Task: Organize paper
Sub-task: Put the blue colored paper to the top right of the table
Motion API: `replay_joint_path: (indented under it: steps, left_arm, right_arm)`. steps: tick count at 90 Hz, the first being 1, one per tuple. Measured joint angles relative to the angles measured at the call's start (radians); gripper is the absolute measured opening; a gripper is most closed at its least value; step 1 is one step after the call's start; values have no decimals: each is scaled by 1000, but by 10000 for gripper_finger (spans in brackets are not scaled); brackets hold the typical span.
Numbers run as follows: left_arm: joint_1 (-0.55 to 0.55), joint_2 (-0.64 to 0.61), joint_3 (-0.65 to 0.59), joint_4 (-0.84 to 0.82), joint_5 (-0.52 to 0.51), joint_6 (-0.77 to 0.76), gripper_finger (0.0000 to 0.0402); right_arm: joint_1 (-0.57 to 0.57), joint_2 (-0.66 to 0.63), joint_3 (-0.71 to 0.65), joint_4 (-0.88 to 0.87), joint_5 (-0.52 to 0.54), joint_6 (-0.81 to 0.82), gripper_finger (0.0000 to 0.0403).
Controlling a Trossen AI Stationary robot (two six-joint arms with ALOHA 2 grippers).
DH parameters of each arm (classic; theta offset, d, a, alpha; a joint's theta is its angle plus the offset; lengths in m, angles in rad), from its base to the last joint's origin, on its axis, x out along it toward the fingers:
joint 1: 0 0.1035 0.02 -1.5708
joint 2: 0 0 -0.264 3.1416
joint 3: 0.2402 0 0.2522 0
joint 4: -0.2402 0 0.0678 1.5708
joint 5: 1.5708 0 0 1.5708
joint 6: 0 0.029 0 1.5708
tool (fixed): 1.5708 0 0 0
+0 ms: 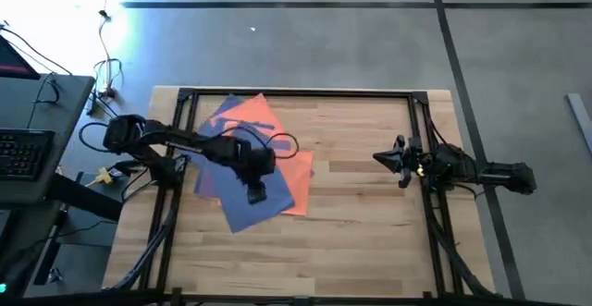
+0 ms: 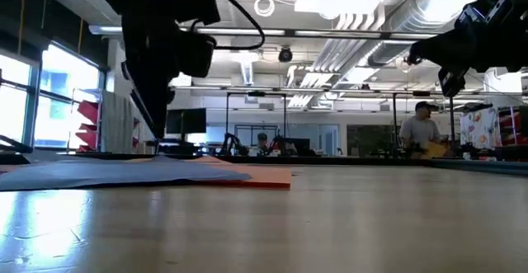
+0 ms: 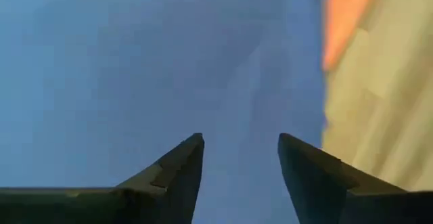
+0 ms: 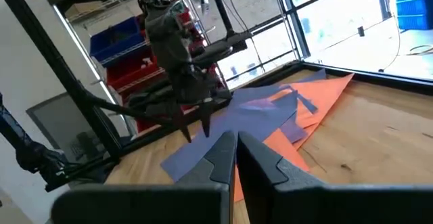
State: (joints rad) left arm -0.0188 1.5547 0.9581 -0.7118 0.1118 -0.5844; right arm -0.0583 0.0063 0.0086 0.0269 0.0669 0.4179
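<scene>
Left gripper (image 1: 256, 193) sat over the paper pile, fingers (image 3: 177, 173) apart with a clear gap, pointing down at the top blue sheet (image 3: 169, 68). Nothing was clamped between them. I couldn't tell whether the tips touched the sheet; in the low view they (image 2: 161, 133) ended at about paper level.

The paper (image 1: 250, 163) lay in a loose overlapping pile on the left half of the table (image 1: 370, 241), nearer the far edge than the near one. An orange sheet (image 1: 257, 116) showed toward the far edge, another orange piece (image 1: 301, 172) poked out on the pile's right side, and blue sheets (image 1: 254, 209) fanned out skewed toward the near edge. In the right wrist view a purplish sheet (image 4: 270, 105) showed among the layers.

Right gripper (image 1: 387, 158) hung by the right edge of the table, well apart from the pile, fingers (image 4: 223, 160) together, holding nothing.

The left arm (image 1: 176, 141) and its cable crossed over the pile and hid its middle. The black frame (image 1: 296, 92) ran around the table. A person (image 2: 419, 133) stood in the room beyond the far edge.
</scene>
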Motion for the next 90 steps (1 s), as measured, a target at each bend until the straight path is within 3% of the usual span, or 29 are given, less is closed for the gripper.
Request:
replay_joint_path:
  steps: [14, 27, 44, 67, 90]
  left_arm:
    - [-2, -36, -14, -196, -127, -451, 168]
    - [104, -81, -78, -212, -105, -564, 177]
    - [308, -144, -144, -193, -106, -525, 201]
    - [480, -155, -149, 204, -77, -110, 217]
    - [630, -126, -132, 185, -195, -85, 214]
  right_arm:
    - [0, 0, 0, 0, 0, 0, 0]
    - [0, 0, 0, 0, 0, 0, 0]
    - [0, 0, 0, 0, 0, 0, 0]
    - [0, 0, 0, 0, 0, 0, 0]
    - [0, 0, 0, 0, -1, 0, 0]
